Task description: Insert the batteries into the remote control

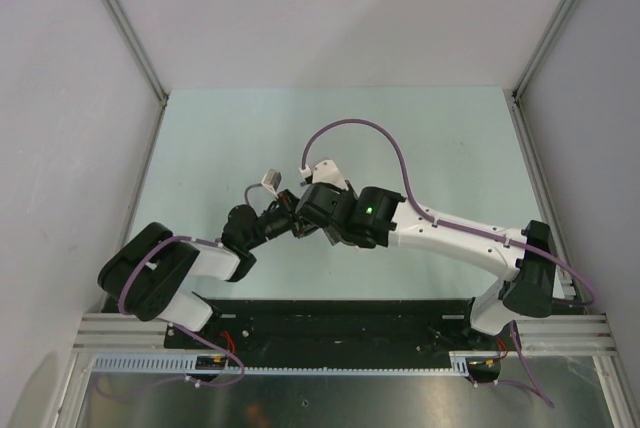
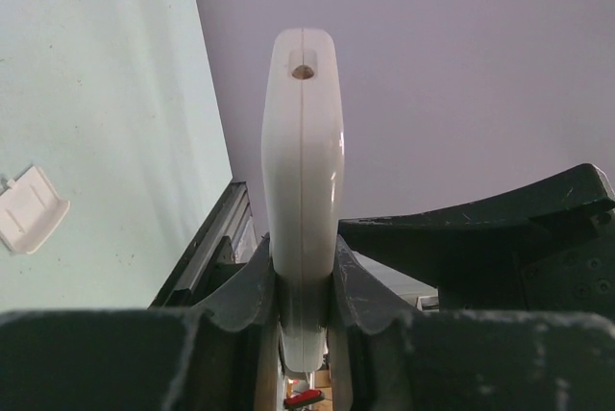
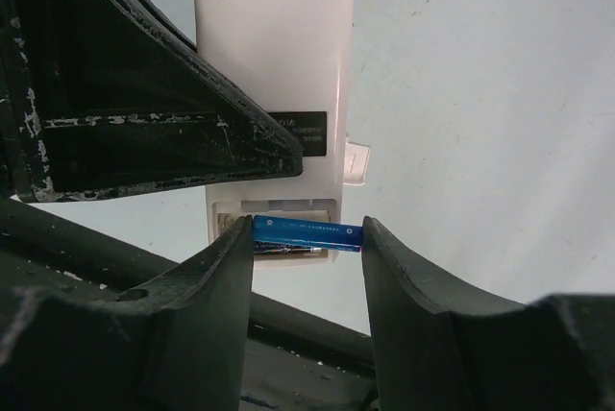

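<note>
My left gripper (image 2: 306, 281) is shut on the remote control (image 2: 303, 171), holding it edge-on above the table, white edge toward the camera. In the right wrist view the remote's white back (image 3: 274, 46) faces me with its battery bay open. My right gripper (image 3: 307, 238) is shut lengthwise on a blue battery (image 3: 307, 231), held at the mouth of the bay. A dark battery (image 3: 288, 250) lies in the bay beneath it. From above, both grippers (image 1: 283, 218) (image 1: 308, 206) meet mid-table and hide the remote.
The small white cover piece (image 2: 34, 207) lies loose on the pale green table (image 1: 220, 148); it also shows beside the remote in the right wrist view (image 3: 356, 161). Grey walls enclose the table on three sides. No other batteries are in view.
</note>
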`<state>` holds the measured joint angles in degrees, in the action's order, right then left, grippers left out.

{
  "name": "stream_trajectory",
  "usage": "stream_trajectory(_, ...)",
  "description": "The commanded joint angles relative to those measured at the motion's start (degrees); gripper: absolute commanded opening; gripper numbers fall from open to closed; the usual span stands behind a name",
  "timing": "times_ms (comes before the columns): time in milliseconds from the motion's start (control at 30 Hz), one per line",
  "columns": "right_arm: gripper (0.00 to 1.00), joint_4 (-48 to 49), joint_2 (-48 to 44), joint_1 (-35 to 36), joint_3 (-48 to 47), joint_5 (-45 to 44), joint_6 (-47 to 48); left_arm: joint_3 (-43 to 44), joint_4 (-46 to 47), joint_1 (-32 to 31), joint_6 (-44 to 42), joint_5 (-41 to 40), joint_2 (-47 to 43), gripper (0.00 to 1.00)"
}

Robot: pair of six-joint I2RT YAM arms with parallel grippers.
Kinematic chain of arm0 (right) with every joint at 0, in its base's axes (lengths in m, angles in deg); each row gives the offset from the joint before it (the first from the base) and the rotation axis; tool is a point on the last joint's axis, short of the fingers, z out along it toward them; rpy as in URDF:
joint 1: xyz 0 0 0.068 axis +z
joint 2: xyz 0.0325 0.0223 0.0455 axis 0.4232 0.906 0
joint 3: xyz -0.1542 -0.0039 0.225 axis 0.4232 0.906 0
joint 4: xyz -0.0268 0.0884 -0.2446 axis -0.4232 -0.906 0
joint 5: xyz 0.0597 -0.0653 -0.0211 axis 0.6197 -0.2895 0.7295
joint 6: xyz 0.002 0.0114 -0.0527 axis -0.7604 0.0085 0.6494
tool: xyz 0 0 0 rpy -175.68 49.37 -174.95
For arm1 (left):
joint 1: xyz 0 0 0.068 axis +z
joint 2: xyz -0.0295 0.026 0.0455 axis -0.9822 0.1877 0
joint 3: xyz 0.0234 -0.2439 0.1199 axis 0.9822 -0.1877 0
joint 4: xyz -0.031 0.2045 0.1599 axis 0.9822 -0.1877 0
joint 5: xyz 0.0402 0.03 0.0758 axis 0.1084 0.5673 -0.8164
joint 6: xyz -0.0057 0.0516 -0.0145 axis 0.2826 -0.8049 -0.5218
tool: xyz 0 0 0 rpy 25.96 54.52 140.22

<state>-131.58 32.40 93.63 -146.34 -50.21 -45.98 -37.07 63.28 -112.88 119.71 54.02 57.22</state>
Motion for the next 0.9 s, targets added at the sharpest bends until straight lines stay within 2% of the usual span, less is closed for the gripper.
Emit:
stream_trajectory(0, 0.29, -2.24, 1.24, 0.83, -2.4, -2.46, -0.32, 0.03, 8.95, -0.5, 0.09, -0.52, -0.47, 0.0)
stream_trajectory(333, 0.32, -4.88, 3.61, 1.98, -4.25, -4.4, -1.03, 0.29, 8.94, -0.5, 0.09, -0.52, 0.15, 0.0)
stream_trajectory(567, 0.47, -4.8, 3.79, 1.89, -4.34, -4.48, -1.64, 0.29, 8.94, -0.5, 0.0, -0.43, 0.24, 0.0)
stream_trajectory(867, 0.57, -4.97, 3.52, 1.98, -4.78, -4.75, -2.34, 0.2, 8.94, -0.5, 0.09, -0.34, 0.24, 0.0)
